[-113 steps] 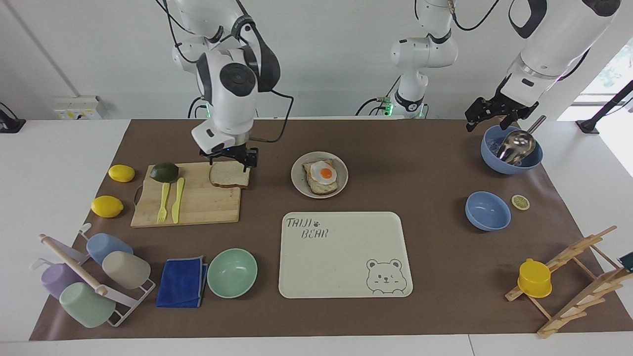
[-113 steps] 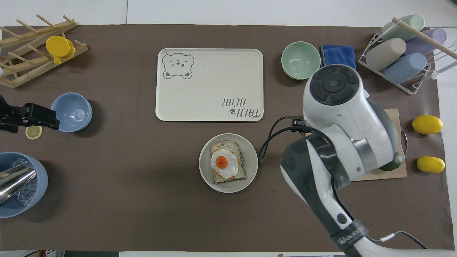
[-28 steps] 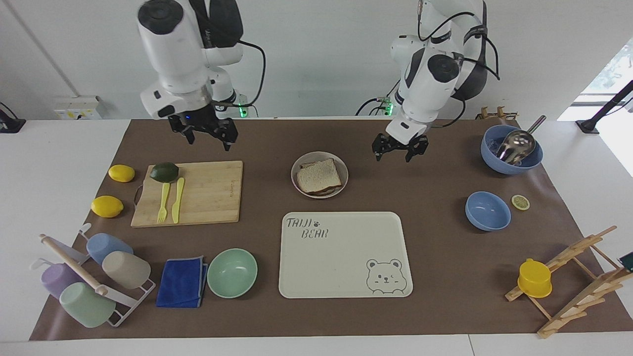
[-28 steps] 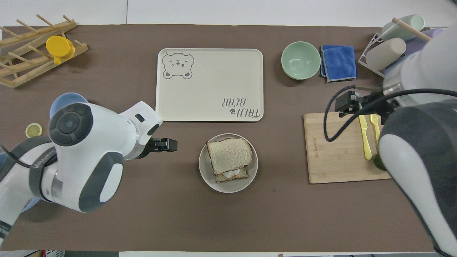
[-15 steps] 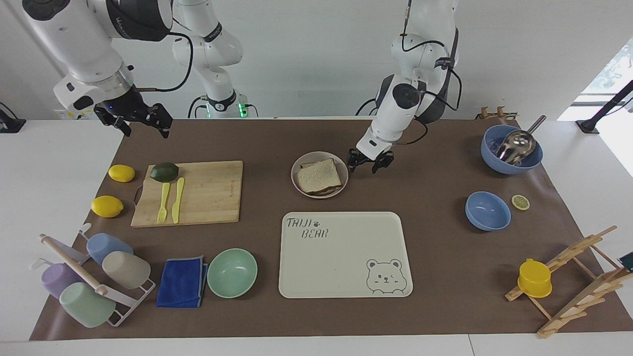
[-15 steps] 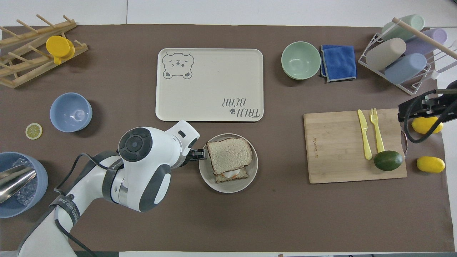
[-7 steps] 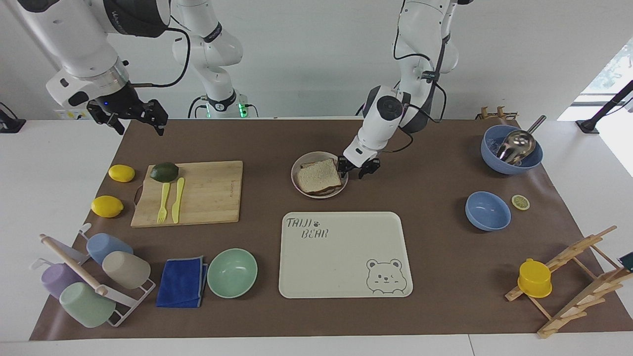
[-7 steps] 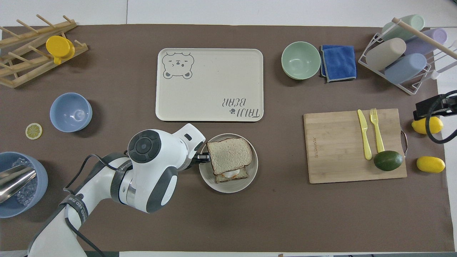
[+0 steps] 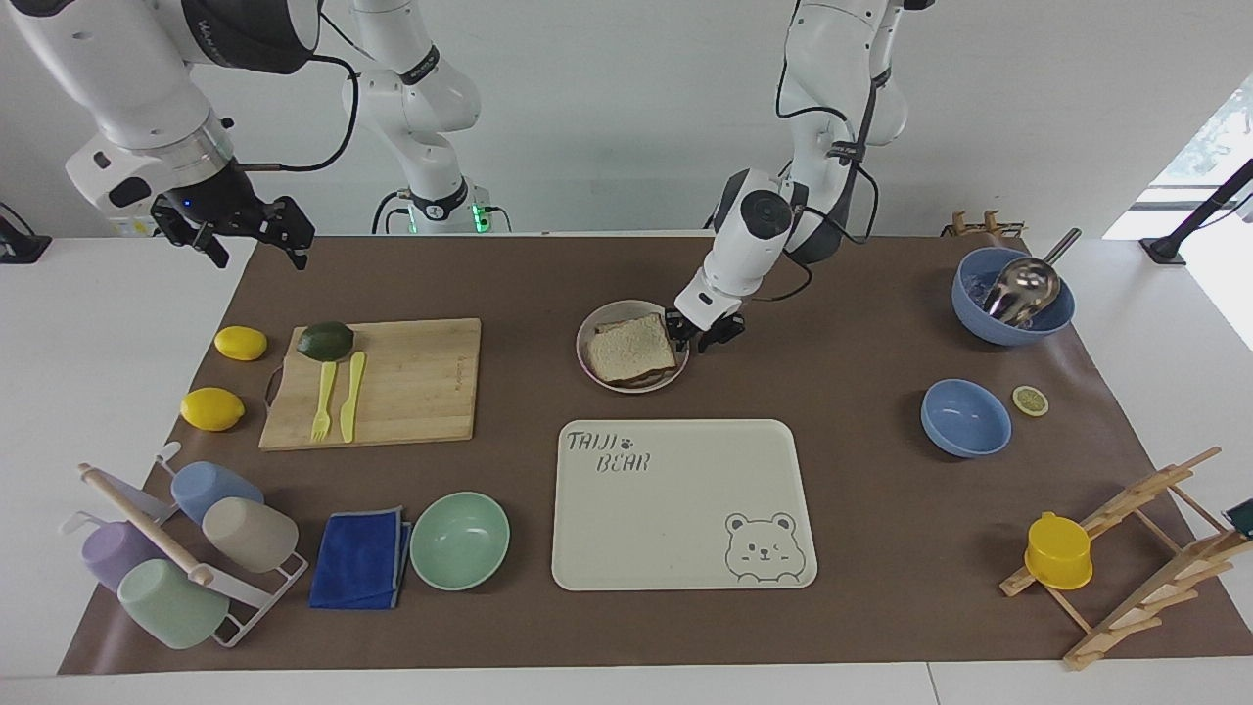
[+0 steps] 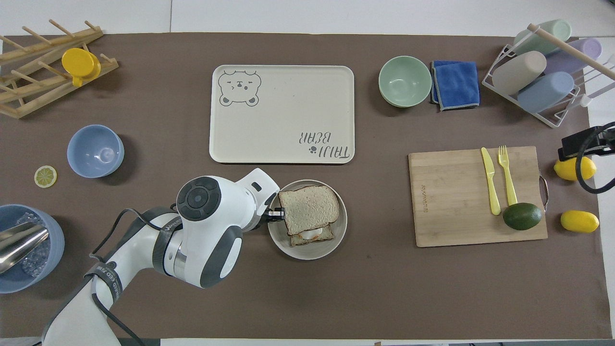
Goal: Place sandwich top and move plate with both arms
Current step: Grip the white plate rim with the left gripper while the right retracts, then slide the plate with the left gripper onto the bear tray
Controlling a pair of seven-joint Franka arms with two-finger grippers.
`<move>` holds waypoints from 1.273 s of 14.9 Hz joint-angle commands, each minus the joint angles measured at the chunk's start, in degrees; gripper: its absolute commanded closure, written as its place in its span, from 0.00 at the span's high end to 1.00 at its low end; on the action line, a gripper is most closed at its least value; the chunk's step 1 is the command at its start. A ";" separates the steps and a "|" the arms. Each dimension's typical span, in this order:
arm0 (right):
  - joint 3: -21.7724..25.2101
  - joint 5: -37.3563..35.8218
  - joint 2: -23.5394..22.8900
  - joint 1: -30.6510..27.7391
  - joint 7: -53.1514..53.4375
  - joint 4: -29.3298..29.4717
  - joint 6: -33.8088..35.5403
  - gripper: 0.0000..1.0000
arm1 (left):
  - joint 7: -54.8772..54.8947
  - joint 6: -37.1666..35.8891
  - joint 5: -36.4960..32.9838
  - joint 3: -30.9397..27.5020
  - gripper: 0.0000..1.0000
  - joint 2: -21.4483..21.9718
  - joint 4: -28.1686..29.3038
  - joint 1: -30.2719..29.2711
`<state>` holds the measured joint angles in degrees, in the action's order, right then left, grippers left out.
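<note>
Jaws of the left gripper (image 9: 698,336) straddle the plate (image 9: 602,377) rim, seemingly not yet closed on it.
Sandwich top (image 9: 631,348) lies on the egg toast in the plate, just beside those fingers; right gripper (image 9: 238,235) hangs spread over the table's right-arm end.

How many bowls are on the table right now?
3. A green bowl beside the blue cloth, an empty blue bowl beside the lemon slice, and a blue bowl holding a metal scoop.

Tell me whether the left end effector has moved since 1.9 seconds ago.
Yes. The left end effector has come down toward the small round beige plate, now at its rim; the cream bear-printed tray gives the reference.
</note>
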<state>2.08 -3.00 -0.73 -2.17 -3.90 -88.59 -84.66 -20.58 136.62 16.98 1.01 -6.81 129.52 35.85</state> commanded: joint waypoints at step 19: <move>2.75 2.12 0.55 1.55 -0.32 -0.35 1.52 1.00 | 7.65 -17.61 6.57 -0.92 0.00 -17.85 -38.17 -16.77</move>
<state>4.53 -2.12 -1.10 -0.91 -3.92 -87.72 -83.36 -15.34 121.07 22.07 -0.21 -16.29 101.48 20.90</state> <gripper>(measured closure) 0.000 0.965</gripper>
